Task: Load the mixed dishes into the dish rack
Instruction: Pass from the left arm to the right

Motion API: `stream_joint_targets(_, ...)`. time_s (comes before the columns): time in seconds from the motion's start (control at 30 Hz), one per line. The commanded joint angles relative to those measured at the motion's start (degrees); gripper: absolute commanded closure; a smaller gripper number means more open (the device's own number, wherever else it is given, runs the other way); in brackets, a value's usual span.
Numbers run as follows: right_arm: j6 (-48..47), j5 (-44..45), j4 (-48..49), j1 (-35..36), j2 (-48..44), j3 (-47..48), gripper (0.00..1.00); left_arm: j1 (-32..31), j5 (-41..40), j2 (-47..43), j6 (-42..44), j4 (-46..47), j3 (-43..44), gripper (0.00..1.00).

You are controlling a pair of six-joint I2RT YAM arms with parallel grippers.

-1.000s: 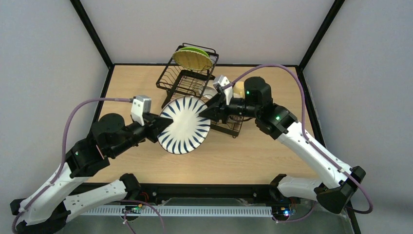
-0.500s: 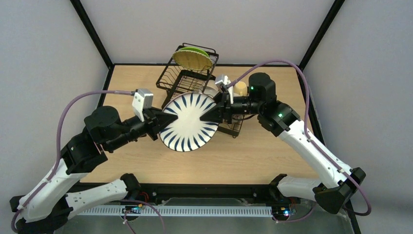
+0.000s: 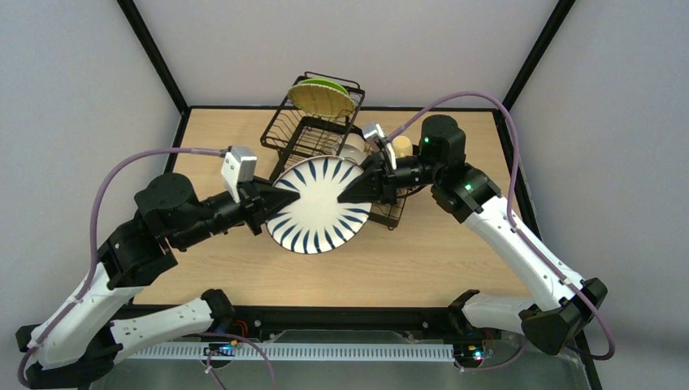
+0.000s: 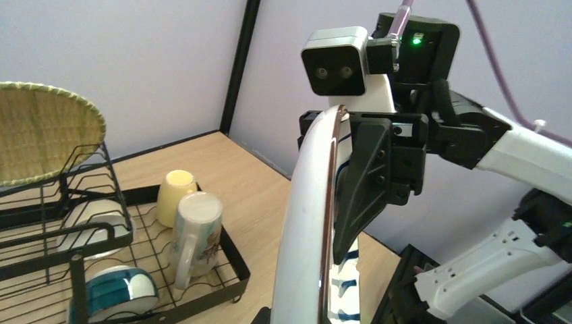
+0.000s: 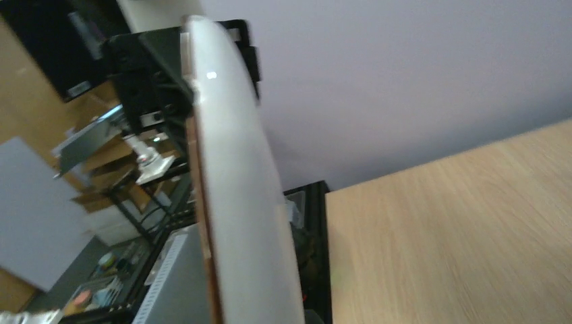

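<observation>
- Item in hand: one round glazed plate with a dark-striped white upper face. It hangs tilted above the wooden counter (image 3: 422,260), just in front of the low tray of the black wire dish rack (image 3: 286,138), striped side up.
- Left end effector (image 3: 283,201): clamped onto the left rim of the plate.
- Right end effector (image 3: 348,193): closing on the opposite rim. The plate spans the gap between my two arms.
- Handling, by judgement: the plate is rigid, fairly heavy for a rim pinch, smooth and therefore slippery, and brittle against the wires.
- Grip location: I take the rim only, one finger on each face of the lip; the flat face offers no hold. Held from one side alone, the plate is likely to pivot about the pinch, so that side needs a firm clamp before the other lets go.
- Count, plates: one.
- Count, mugs: two, side by side in the low tray: one yellow mug (image 4: 177,194) and one cream mug (image 4: 195,229).
- Count, bowls: two in the tray: one white bowl (image 4: 94,226) behind the wires and one blue-outside bowl (image 4: 118,293).
- Count, other: one rack; one straw-coloured woven round dish (image 3: 321,97) in the raised tier.
</observation>
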Motion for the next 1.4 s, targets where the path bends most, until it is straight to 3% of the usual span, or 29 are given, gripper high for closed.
stream_joint_targets(0.0,1.93,-1.53,3.03,-0.37,0.72,0.26,0.85,-0.26,1.32,0.01,-1.4,9.74,3.64,0.98)
stream_joint_targets(0.1,2.58,-2.52,3.59,-0.46,0.62,0.19,1.0,-0.26,1.98,0.67,-1.72,10.35,3.84,0.98)
stream_joint_targets(0.3,3.41,-3.84,4.55,-0.54,-0.13,-0.11,1.0,-0.26,1.57,1.87,-2.71,10.18,4.65,0.97)
stream_joint_targets(0.33,3.5,-3.66,4.96,-0.54,-0.48,-0.2,1.0,-0.26,0.55,1.97,-3.1,9.65,4.87,0.91)
stream_joint_targets(0.4,3.57,-2.74,5.67,-0.59,-1.3,-0.53,1.0,-0.26,-1.65,1.79,-3.72,8.93,4.84,0.7)
stream_joint_targets(0.47,4.06,-2.5,6.37,-0.84,-1.86,-0.81,1.0,-0.26,-2.91,1.45,-4.15,8.43,4.83,0.6)
stream_joint_targets(0.53,4.14,-2.27,6.55,-0.89,-2.14,-0.62,1.0,-0.26,-5.19,1.46,-4.7,7.53,4.99,0.42)
stream_joint_targets(0.73,4.32,-0.39,7.64,-1.06,-3.01,-0.38,1.0,-0.26,-7.9,1.03,-5.94,5.96,4.45,0.22)
stream_joint_targets(0.9,4.26,0.54,7.53,-1.2,-3.0,0.46,1.0,-0.26,-12.36,-0.08,-6.88,4.72,4.38,0.17)
stream_joint_targets(1.37,0.16,5.43,3.73,-1.33,-0.77,5.67,1.0,-0.26,-39.0,-5.51,-17.32,-2.12,3.98,0.11)
